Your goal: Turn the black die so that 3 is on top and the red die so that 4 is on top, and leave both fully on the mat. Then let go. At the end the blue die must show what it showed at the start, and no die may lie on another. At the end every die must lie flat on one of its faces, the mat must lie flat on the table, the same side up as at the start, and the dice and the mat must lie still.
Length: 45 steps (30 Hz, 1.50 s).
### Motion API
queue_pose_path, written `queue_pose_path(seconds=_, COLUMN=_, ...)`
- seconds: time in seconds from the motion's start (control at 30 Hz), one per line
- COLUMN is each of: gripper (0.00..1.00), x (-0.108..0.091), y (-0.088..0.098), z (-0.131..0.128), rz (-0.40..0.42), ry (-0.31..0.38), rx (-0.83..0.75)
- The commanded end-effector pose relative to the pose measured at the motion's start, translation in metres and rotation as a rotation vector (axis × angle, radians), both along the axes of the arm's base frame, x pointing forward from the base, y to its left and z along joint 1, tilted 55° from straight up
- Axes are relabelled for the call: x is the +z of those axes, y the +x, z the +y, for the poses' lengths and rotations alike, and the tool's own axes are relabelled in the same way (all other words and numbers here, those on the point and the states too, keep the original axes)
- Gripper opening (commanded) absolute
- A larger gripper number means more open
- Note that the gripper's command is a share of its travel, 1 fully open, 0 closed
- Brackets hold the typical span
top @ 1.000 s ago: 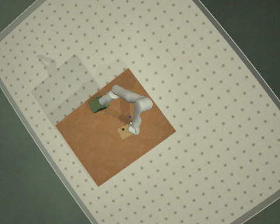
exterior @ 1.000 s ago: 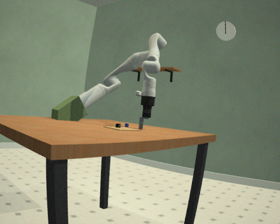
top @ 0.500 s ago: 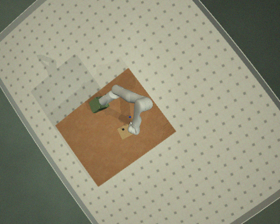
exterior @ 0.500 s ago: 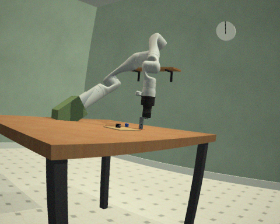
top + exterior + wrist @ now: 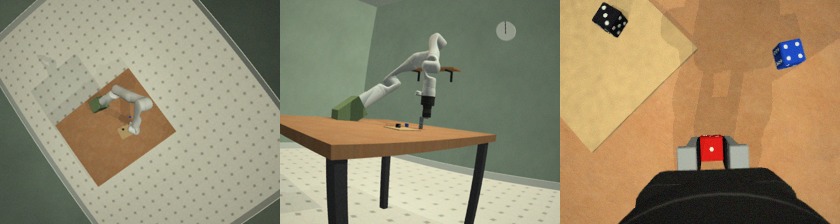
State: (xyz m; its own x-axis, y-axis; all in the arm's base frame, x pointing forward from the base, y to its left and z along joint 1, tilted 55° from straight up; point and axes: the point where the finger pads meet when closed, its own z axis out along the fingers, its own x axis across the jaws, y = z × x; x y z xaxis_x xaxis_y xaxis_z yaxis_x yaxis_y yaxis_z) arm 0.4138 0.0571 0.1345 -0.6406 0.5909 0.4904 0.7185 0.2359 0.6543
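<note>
In the wrist view my gripper (image 5: 711, 148) is shut on the red die (image 5: 711, 148), which shows one pip toward the camera and sits on the bare table beside the mat. The tan mat (image 5: 607, 70) lies at the upper left, with the black die (image 5: 610, 20) on it showing three pips on top. The blue die (image 5: 789, 53) lies on the bare table at the upper right, four pips up. In the exterior view the gripper (image 5: 421, 125) points straight down at the mat's (image 5: 402, 128) right end, with the black die (image 5: 398, 125) and blue die (image 5: 406, 125) to its left.
The arm's green base (image 5: 349, 109) stands at the table's back left. A wall shelf (image 5: 437, 70) hangs behind the arm. The table's right edge (image 5: 494, 135) is some way beyond the gripper.
</note>
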Motion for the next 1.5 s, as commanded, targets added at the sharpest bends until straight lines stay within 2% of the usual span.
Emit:
queue_pose_path(seconds=0.0, gripper=0.4, x=0.003, y=0.0, z=-0.005, rz=-0.002, ry=-0.002, rx=-0.004)
queue_pose_path(seconds=0.27, gripper=0.4, x=0.018, y=-0.007, z=-0.025, rz=-0.002, ry=-0.002, rx=-0.004)
queue_pose_path(seconds=0.53, gripper=0.4, x=0.045, y=-0.02, z=-0.061, rz=-0.002, ry=-0.002, rx=-0.004)
queue_pose_path(seconds=0.7, gripper=0.4, x=0.055, y=-0.025, z=-0.074, rz=-0.002, ry=-0.002, rx=-0.004)
queue_pose_path(seconds=1.17, gripper=0.4, x=0.057, y=-0.026, z=-0.077, rz=-0.003, ry=-0.003, rx=-0.003)
queue_pose_path(seconds=1.33, gripper=0.4, x=0.057, y=-0.021, z=-0.07, rz=-0.079, ry=-0.03, rx=0.055)
queue_pose_path(seconds=1.47, gripper=0.4, x=0.056, y=-0.019, z=-0.068, rz=-0.099, ry=-0.037, rx=0.069)
